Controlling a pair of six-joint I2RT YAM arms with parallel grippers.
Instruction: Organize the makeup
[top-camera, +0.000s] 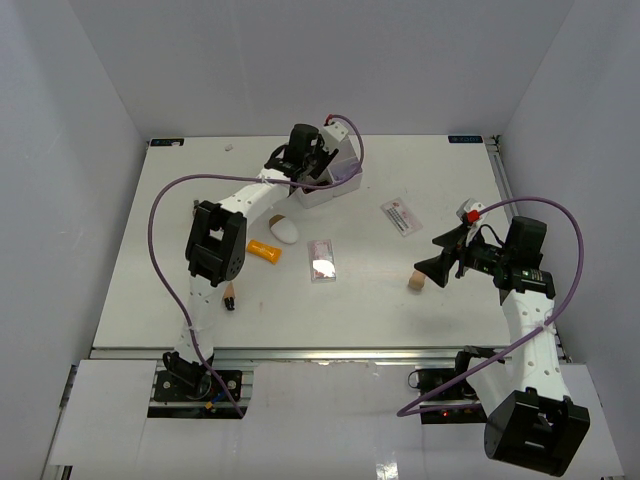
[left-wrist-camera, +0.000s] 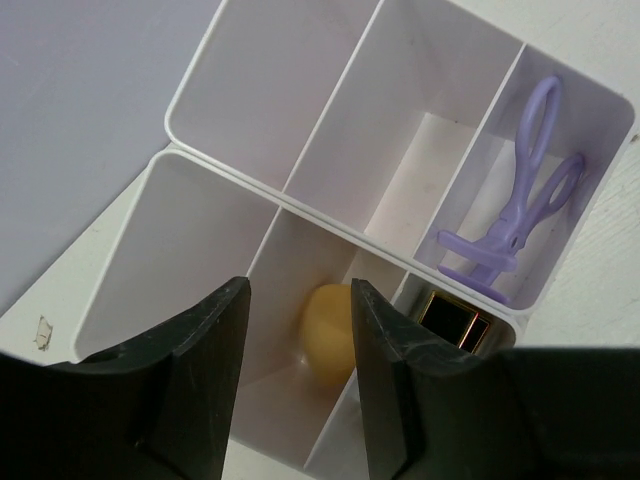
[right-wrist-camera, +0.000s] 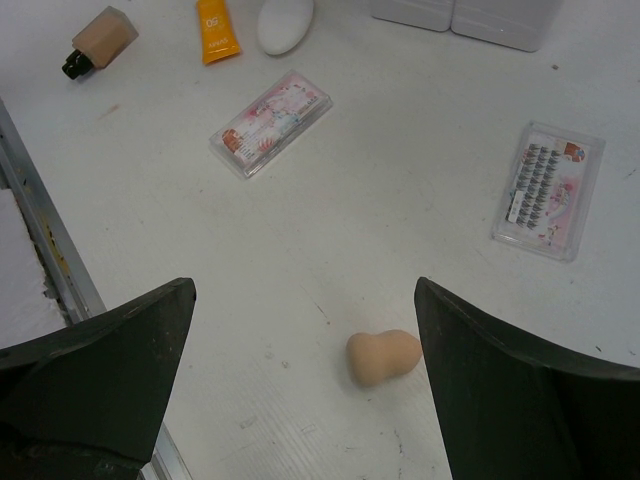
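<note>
**Left tool open over the box, right tool open by a sponge**

The left tool (left-wrist-camera: 300, 300) hangs with its matt black jaws apart and nothing between them. It is above the white plastic box (left-wrist-camera: 230, 100) at the far side of the worktop (top-camera: 370, 320).

In the box:
- A rounded yellow sponge (left-wrist-camera: 330, 325) sits in one narrow compartment.
- A black-gold lipstick (left-wrist-camera: 455, 320) stands on end in the compartment next to it, showing its square top.
- A lilac curler (left-wrist-camera: 515, 200) lies lengthwise along an end compartment.

The right tool (right-wrist-camera: 302, 290) is spread wide and holds nothing, near the beige sponge (right-wrist-camera: 383, 357). This sponge is a soft-looking gourd shape lying on its side. Its long axis runs across the wrist view, with the narrower end to the right.

The rest of the makeup lies loose on the worktop:
- **Tube:** the glossy orange tube (top-camera: 264, 251) lies flat at a slight slant, left of centre.
- **White sponge:** a smooth, egg-shaped white sponge (top-camera: 285, 230) lies just beyond the tube.
- **Bottle:** the squarish tan bottle (right-wrist-camera: 95, 40) lies on its side near the left arm, its dark cap toward the near edge.
- **Palette:** the clear, flat palette (top-camera: 322, 259) is pink inside, and its long axis runs near to far.
- **Packet:** the clear packet (top-camera: 401, 216) shows rows of dark lashes and lies flat on a diagonal, right of the box.
</note>
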